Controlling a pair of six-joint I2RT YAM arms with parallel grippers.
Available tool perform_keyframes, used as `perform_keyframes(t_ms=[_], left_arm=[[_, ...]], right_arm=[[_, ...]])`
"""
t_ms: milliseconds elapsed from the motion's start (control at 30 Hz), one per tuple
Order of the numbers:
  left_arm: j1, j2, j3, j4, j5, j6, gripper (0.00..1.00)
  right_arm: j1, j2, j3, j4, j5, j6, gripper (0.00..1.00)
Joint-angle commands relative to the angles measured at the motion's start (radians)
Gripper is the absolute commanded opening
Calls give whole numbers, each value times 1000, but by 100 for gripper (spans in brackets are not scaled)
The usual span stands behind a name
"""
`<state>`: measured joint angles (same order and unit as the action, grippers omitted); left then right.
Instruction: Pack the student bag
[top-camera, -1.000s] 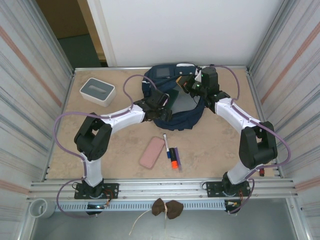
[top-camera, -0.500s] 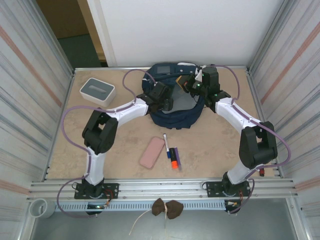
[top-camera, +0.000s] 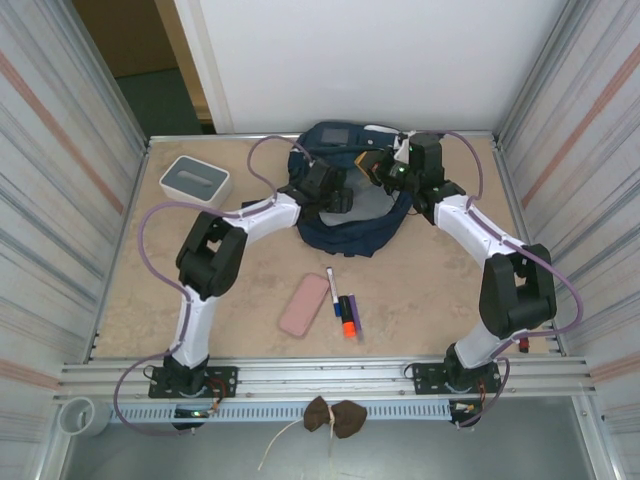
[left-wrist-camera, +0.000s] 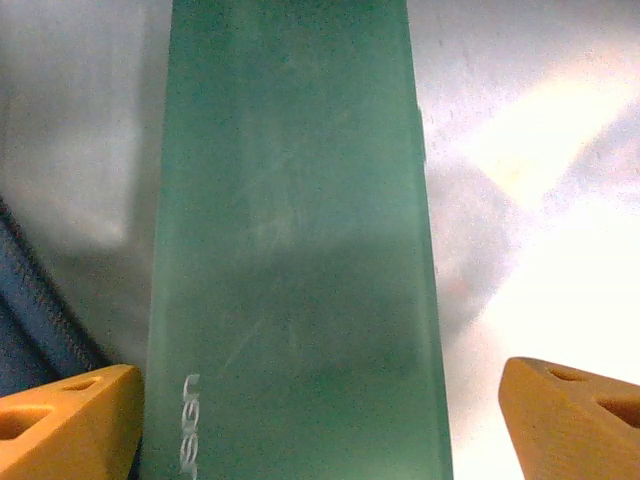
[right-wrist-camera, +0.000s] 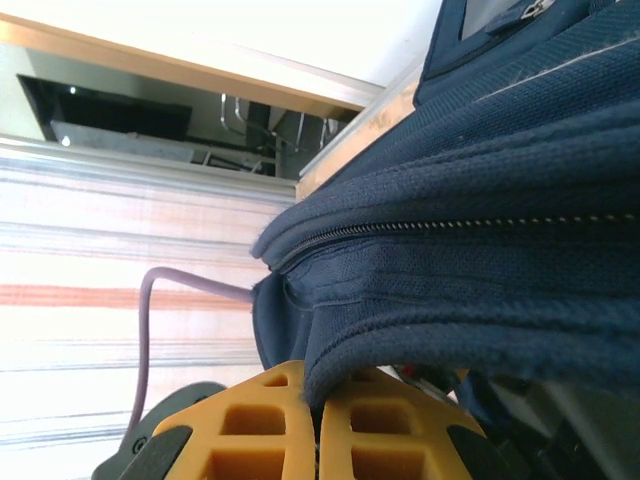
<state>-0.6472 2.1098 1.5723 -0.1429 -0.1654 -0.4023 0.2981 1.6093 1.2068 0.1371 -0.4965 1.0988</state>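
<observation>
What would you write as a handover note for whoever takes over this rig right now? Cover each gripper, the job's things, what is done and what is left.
Left gripper: open, inside the student bag, with a flat green item between its fingers and a gap on one side.
Right gripper: shut on the bag's rim by the zip.
Done: the green item is over the bag's pale lining; I cannot tell whether it rests there.
Left: pink case and pens lie on the table in front of the bag; white-and-grey box sits far left.
</observation>
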Motion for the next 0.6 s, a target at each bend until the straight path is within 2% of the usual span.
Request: perform_keyframes(t_ms=[0,133,300,567], left_arm=[[3,-173,-117,122,62,14,93],[0,-319,-288,167,155,8,94],[-3,-498,-479,180,209,35,94],[-4,-725,-689,-2,223,108,94]], right_arm=[[-2,-44,-6,11,-85,-14,0],[-9,-26,3,9,-80,-20,0],[-17,-14,7,0,-69,-34,0],[-20,-3,5,-18,-60,-57,0]])
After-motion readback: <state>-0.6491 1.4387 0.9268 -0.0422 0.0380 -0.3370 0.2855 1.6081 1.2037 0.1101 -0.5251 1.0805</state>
